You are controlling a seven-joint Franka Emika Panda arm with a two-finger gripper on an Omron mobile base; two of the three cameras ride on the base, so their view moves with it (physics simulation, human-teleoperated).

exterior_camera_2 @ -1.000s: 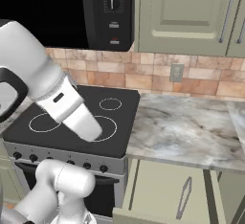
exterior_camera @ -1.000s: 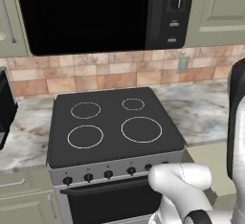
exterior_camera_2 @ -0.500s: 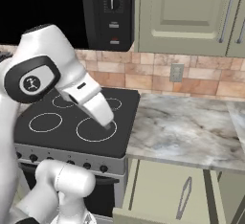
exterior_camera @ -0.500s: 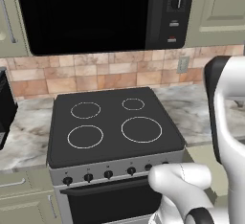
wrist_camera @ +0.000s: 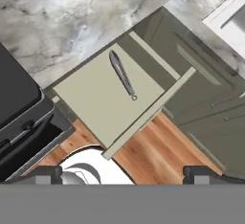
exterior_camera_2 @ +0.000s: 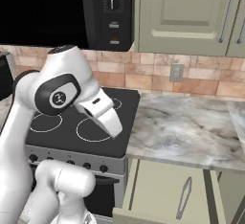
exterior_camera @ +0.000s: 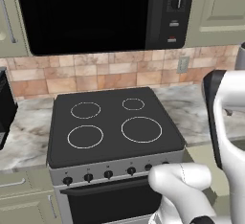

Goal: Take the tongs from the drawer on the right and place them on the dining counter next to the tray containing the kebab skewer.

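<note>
The left base view faces a black cooktop (exterior_camera: 115, 125) with four ring burners, set in a marbled surface (exterior_camera: 191, 110) against a tan tile backsplash (exterior_camera: 95, 72); a dark microwave (exterior_camera: 103, 12) hangs above it, flanked by sage-green cupboards (exterior_camera: 222, 10); the white arm (exterior_camera: 227, 122) rises at the right edge, its upper link cut off by the frame.

The right base view takes in the same cooktop (exterior_camera_2: 72, 122) from the other side, and adds what the first lacks: the drawer (exterior_camera_2: 167, 194) pulled open below the marbled surface (exterior_camera_2: 191, 127) to the right of the stove, with the tongs (exterior_camera_2: 183, 197) lying on its pale floor, the joined end toward the front; the arm (exterior_camera_2: 62, 94) bends over the cooktop here, its forearm slanting down toward the surface edge.

The hand view looks straight down on the open drawer (wrist_camera: 95, 98); the tongs (wrist_camera: 122, 74) lie near the middle of its beige inside, touching no wall, with a small ring at one end; the drawer front (wrist_camera: 148, 115) runs diagonally across, over a wooden floor (wrist_camera: 153, 151); the marbled surface (wrist_camera: 72, 22) fills the top; the corner of a white sink (wrist_camera: 229, 19) shows at the upper right; the end effector (wrist_camera: 122, 174) hangs well above the drawer with its two dark tips spread wide, holding nothing.
</note>
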